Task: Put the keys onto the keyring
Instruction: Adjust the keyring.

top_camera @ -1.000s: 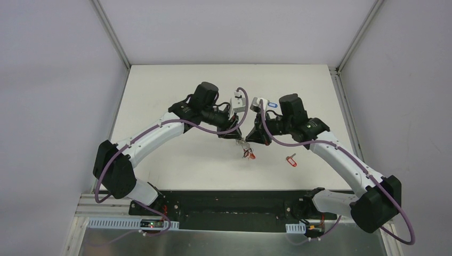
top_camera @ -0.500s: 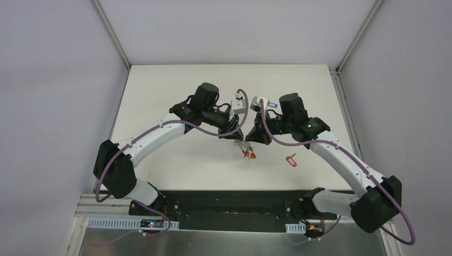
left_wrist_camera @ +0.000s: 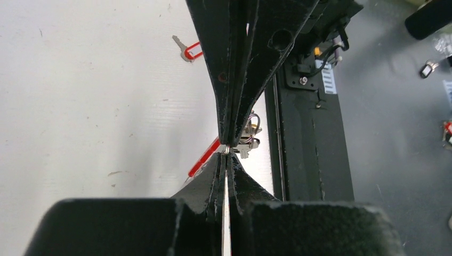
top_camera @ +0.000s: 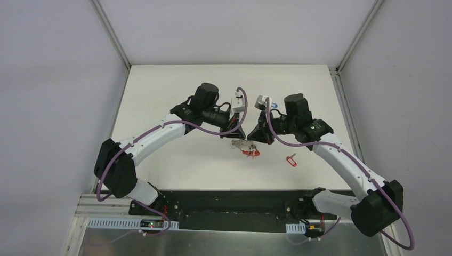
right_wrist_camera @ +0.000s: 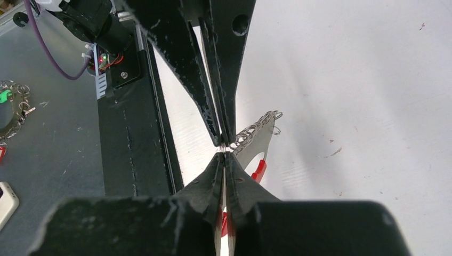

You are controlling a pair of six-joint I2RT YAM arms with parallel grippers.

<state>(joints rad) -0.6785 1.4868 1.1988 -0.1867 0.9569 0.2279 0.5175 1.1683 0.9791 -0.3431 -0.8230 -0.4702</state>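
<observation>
1. The right gripper (right_wrist_camera: 224,160) is pinched shut. It seems to hold the keyring (right_wrist_camera: 259,136) by its grey clip side, at the middle of the table (right_wrist_camera: 373,106).
2. The left gripper (left_wrist_camera: 226,160) is shut too, tip to tip with it. I cannot tell if it nips a clip, maybe to pull it open.
3. 1 key (top_camera: 291,160) with a red tag lies near, waiting.
</observation>
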